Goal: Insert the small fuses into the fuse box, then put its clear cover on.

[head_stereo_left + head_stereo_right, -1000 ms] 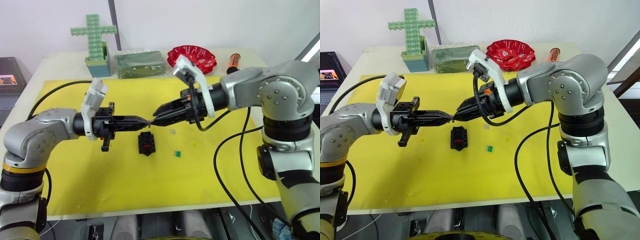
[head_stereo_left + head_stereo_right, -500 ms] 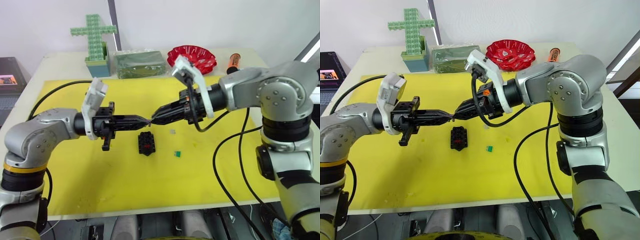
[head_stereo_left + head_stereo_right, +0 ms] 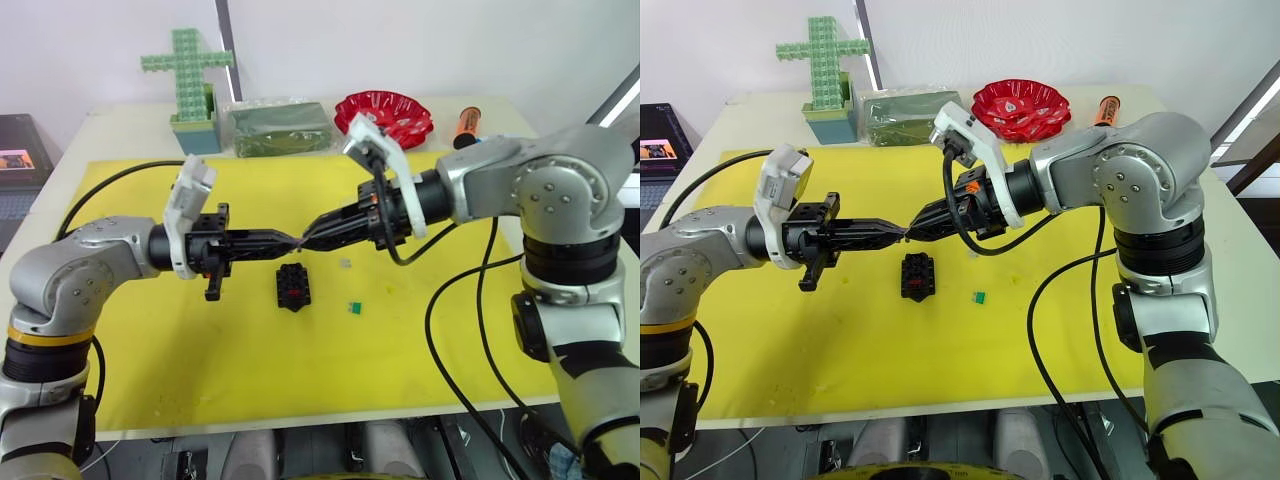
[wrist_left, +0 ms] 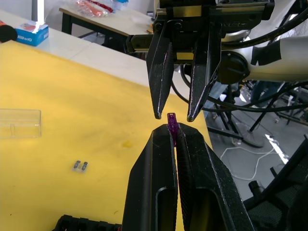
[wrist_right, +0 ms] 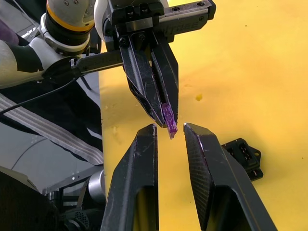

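Observation:
My left gripper is shut on a small purple fuse, which sticks out of its tips above the yellow mat. My right gripper faces it tip to tip and is open, its fingertips on either side of the fuse's free end, not clamping it. The black fuse box lies on the mat just below the two grippers, with a red piece showing in it. A green fuse and a greyish fuse lie to its right. The clear cover lies flat on the mat.
The yellow mat covers the table. Along the back stand a green block cross, a clear bag of green material, a red bowl and an orange-handled tool. A blue-and-white carton sits beyond the mat.
My right gripper has closed partway, its open fingers now around the fuse's end. The left gripper has stayed put.

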You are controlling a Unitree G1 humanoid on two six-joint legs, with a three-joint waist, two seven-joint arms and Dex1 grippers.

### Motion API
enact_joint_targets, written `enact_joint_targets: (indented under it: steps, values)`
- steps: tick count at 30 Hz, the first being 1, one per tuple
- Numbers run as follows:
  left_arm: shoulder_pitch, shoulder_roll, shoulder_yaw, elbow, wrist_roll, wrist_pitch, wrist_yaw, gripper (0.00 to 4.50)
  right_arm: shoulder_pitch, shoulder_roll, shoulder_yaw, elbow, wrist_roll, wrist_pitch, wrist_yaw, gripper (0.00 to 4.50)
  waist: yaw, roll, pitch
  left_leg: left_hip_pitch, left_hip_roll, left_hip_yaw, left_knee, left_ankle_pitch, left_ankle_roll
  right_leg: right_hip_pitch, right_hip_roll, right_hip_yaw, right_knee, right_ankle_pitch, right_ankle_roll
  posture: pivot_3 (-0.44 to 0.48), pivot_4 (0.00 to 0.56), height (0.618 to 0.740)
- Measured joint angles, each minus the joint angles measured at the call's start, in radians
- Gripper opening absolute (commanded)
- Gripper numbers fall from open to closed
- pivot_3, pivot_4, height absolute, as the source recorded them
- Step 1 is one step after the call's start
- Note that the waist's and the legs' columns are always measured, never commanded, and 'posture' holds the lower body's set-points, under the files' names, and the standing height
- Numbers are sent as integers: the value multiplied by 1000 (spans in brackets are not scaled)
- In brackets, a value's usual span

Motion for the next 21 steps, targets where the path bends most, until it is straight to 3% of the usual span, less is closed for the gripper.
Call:
enact_joint_targets:
  steps: [21]
  values:
    - [0, -1, 0, -1, -1, 0, 8, 0, 4, 1, 1, -3, 0, -3, -1, 911, 0, 0, 0, 0, 0, 0, 0, 0, 0, 0, 0, 0, 0, 0, 0, 0, 150, 740]
